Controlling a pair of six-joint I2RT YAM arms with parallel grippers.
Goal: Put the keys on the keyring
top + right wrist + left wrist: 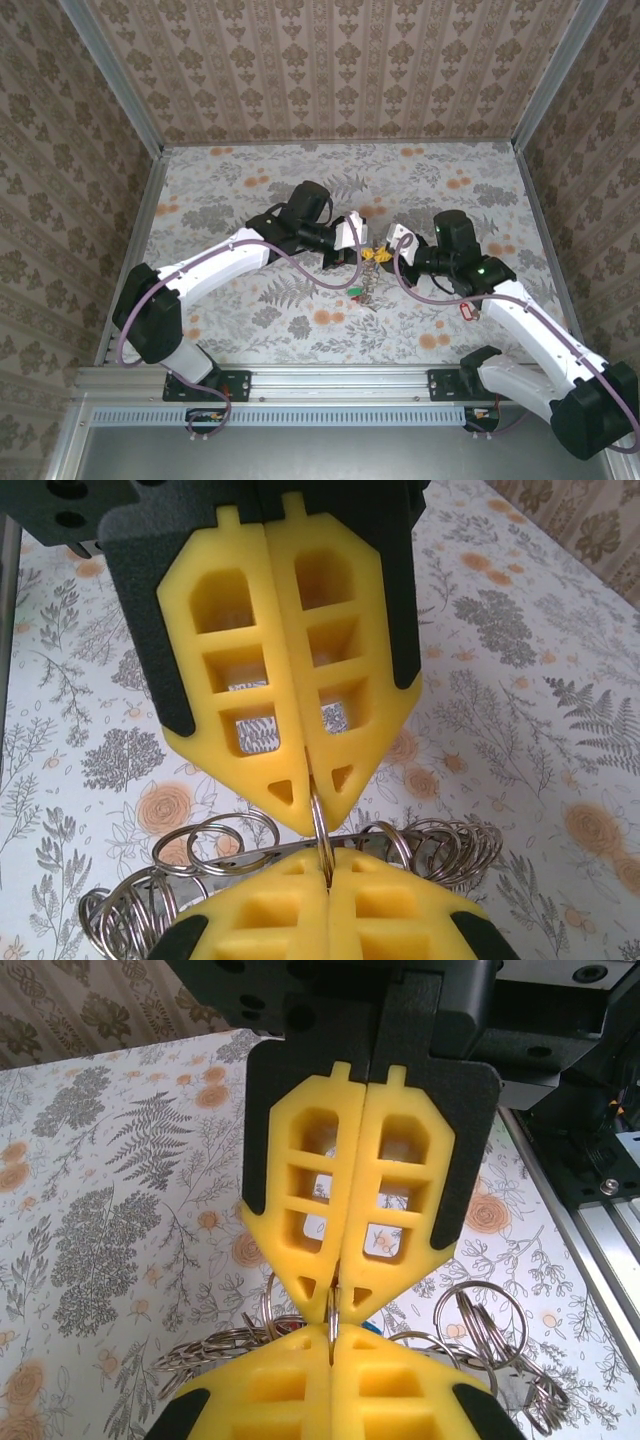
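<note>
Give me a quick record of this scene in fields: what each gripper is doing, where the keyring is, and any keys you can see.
left gripper: shut on a thin loop of the keyring
right gripper: shut on the same loop, tip to tip with the left gripper
keyring position: bunched rings between the two grippers, mid table
red-tagged key: lying apart on the table, beside the right arm
green-tagged key: just near side of the grippers; on the ring or loose, cannot tell

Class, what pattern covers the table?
The table bears grey ferns and orange blossoms on white; clearest in the wrist views.
</note>
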